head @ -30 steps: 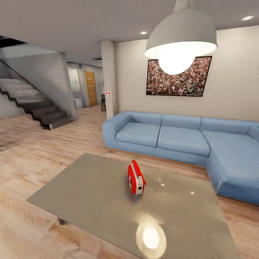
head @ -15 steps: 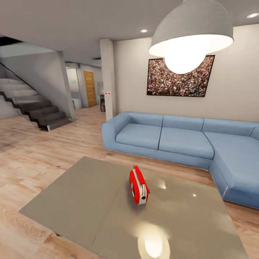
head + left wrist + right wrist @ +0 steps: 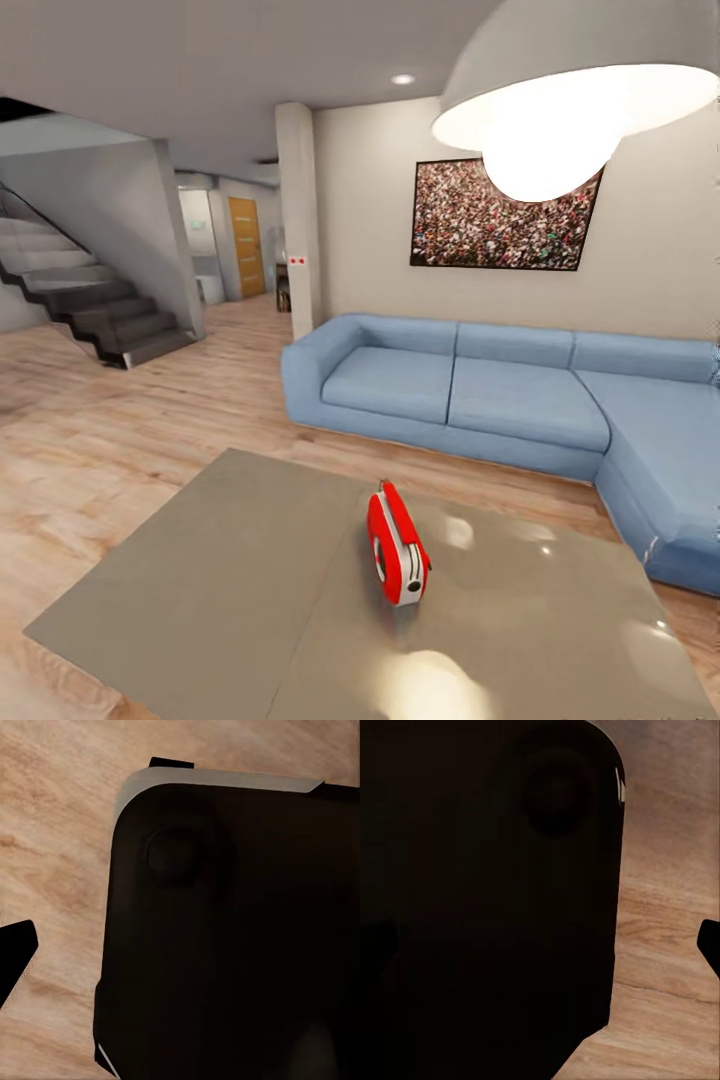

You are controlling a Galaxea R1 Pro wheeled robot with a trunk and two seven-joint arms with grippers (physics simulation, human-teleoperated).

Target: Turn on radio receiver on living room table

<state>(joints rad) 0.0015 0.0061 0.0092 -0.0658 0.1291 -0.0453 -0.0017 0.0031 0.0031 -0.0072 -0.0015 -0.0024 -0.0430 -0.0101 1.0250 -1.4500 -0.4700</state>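
Hand state cannot be told at either wrist. Radio receiver [image 3: 397, 545] seen upright on glossy surface [image 3: 220, 570]; judged light, rigid, slide-prone; press braced.

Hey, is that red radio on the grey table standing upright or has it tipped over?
Upright. The radio receiver stands on its base on the table, its thin handle on top and its narrow end toward the camera.

Staircase [image 3: 95, 305] w/ dark steps, orange door [image 3: 247, 245] behind concrete pillar [image 3: 298, 215].
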